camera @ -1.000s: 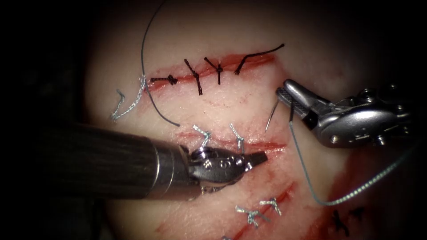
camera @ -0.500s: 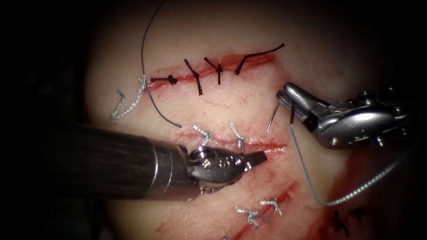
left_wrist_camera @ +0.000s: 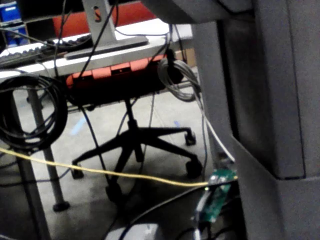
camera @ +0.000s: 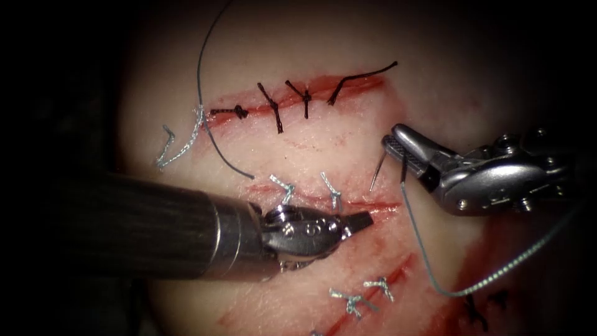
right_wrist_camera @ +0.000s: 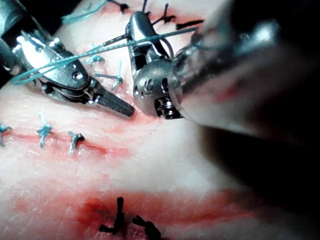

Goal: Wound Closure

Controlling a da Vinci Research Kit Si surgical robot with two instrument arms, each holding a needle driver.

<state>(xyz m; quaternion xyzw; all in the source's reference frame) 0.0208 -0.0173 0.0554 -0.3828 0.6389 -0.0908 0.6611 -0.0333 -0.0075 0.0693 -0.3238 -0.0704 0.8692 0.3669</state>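
While the right tool (camera: 393, 144) grips the needle (camera: 377, 170) near its thread end, clear of the tissue (camera: 323, 149) right of the cut (camera: 367, 204), and the left tool (camera: 360, 221) rests closed and empty, we fear trailing thread (camera: 416, 230) snagging, its run across both tools plain from the right wrist.

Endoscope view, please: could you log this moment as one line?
right tool: shut on needle, clear of tissue | left tool: shut, empty, at cut
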